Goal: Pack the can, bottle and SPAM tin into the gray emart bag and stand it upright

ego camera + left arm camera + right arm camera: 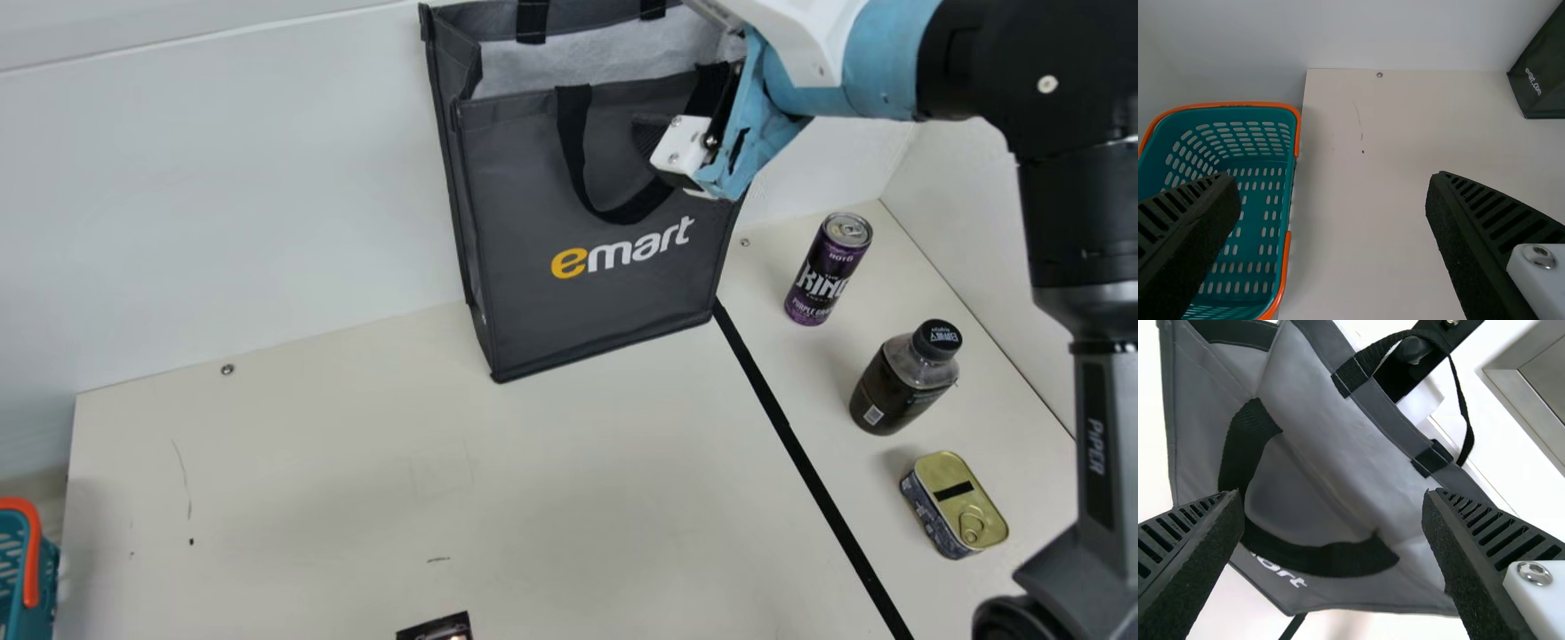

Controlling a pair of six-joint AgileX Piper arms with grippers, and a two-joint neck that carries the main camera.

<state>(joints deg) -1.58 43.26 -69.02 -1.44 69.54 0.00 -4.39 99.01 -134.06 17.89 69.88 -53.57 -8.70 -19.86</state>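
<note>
Beside the upper front of the upright gray emart bag [524,302] is my right gripper [653,142], near its front handle. In the right wrist view my right gripper [1333,500] stands open, the bag [1318,457] and its black handle [1318,559] beyond the fingers. The purple can [829,269], the dark bottle [902,382] and the SPAM tin [960,507] stand in a row right of the bag in the main view. My left gripper [1331,200] is open and empty over the table, with a corner of the bag [1545,80] far off.
A teal basket [13,569] with orange handles sits at the table's left end; the left wrist view has the basket [1265,160] too. A black tape line [800,453] runs between the bag and the three items. White walls stand behind and to the right.
</note>
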